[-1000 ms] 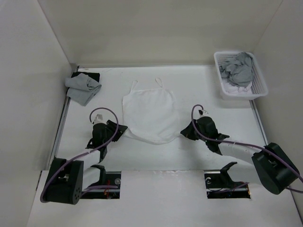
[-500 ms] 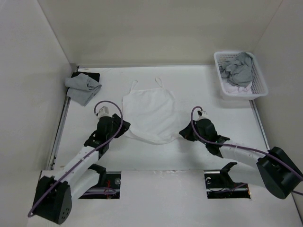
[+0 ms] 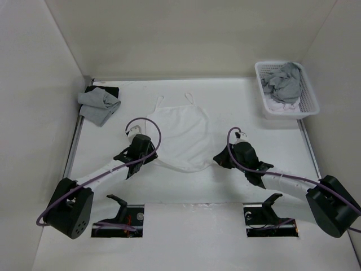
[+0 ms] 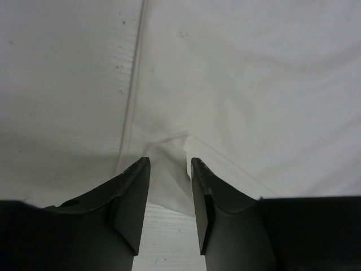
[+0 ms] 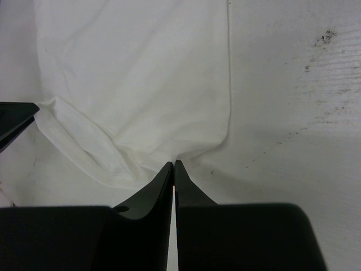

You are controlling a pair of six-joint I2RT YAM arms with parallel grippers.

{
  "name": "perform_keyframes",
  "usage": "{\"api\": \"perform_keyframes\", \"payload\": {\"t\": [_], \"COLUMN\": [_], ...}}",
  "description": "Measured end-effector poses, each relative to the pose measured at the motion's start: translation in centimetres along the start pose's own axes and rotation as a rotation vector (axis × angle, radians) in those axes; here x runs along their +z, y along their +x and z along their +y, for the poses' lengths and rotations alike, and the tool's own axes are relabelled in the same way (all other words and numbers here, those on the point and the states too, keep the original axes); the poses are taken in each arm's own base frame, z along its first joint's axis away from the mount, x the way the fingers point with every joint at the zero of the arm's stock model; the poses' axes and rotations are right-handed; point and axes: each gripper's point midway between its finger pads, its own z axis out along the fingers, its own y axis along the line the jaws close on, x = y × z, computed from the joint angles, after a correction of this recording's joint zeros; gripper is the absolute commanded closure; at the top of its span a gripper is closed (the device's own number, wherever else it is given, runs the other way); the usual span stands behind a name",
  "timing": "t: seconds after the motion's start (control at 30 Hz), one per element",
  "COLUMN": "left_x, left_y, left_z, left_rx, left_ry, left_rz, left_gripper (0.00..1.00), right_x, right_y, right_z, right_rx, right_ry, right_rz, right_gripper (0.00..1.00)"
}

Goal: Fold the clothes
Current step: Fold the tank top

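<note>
While we are pinching the near-right hem of the clothes, flat at centre, in the closed right gripper | open left gripper straddling near-left hem | risk: left closing short, skewing fold

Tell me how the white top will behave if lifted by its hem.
Likely floppy: the top puckers into soft folds where the right jaws pinch its hem. Probably light, since the fabric looks thin and lies flat. Lifted, it would likely sag between grips.
</note>
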Motion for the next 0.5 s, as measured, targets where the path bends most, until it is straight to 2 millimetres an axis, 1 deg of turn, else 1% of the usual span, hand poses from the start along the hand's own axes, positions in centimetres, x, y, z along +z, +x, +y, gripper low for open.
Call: {"api": "perform_keyframes", "payload": {"t": [0.03,0.2,0.23,0.33,0.4,0.5], "left_x": [0.1,0.4,0.4,0.3,-0.1,-2.1], "left_y": [0.0,0.4,0.4,0.3,0.0,-0.5], "left_z": [0.0,0.2,0.3,0.3,0.2,-0.8], "left_rx": [0.004,0.029,0.032,0.033,0.035,0.044], "left_ry": [-0.005,-0.027,-0.028,-0.030,-0.025,0.017], "left_rz": [-0.003,0.001,0.001,-0.004,-0.015,-0.052], "left_gripper": [0.69,0.88,0.91,0.94,0.95,0.96], "right_x": [0.0,0.0,-0.1,-0.2,-0.5,-1.5], "right_y": [0.0,0.2,0.2,0.1,0.3,1.0], "right_z": [0.1,0.3,0.3,0.7,1.1,2.2], "right_rx": [-0.001,-0.007,-0.006,-0.009,-0.016,-0.030], "right_ry": [-0.002,-0.010,-0.011,-0.021,-0.038,-0.074], "right_rz": [0.001,0.005,0.004,-0.002,-0.003,0.004], "right_gripper": [0.93,0.93,0.93,0.94,0.95,0.96]}}
